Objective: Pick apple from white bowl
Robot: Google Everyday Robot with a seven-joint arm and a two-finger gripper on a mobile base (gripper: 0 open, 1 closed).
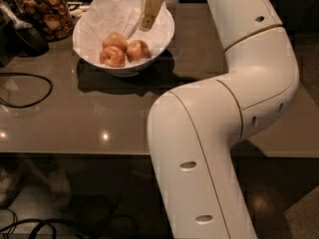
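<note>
The white bowl (pixel 160 43), lined with crumpled white paper, stands at the back left of the grey table. Three reddish-orange apples lie in it: one at the back left (pixel 115 39), one at the front left (pixel 112 57), one on the right (pixel 137 50). My gripper (pixel 148 14) hangs over the bowl's right rear part, above and to the right of the apples. It holds nothing that shows. Its upper part is cut off by the top edge of the camera view.
A glass jar of brown snacks (pixel 45 14) stands left of the bowl. A dark object (pixel 22 36) and a black cable loop (pixel 27 91) lie at the table's left. My large white arm (pixel 219 133) fills the right and front. Cables lie on the floor (pixel 30 225).
</note>
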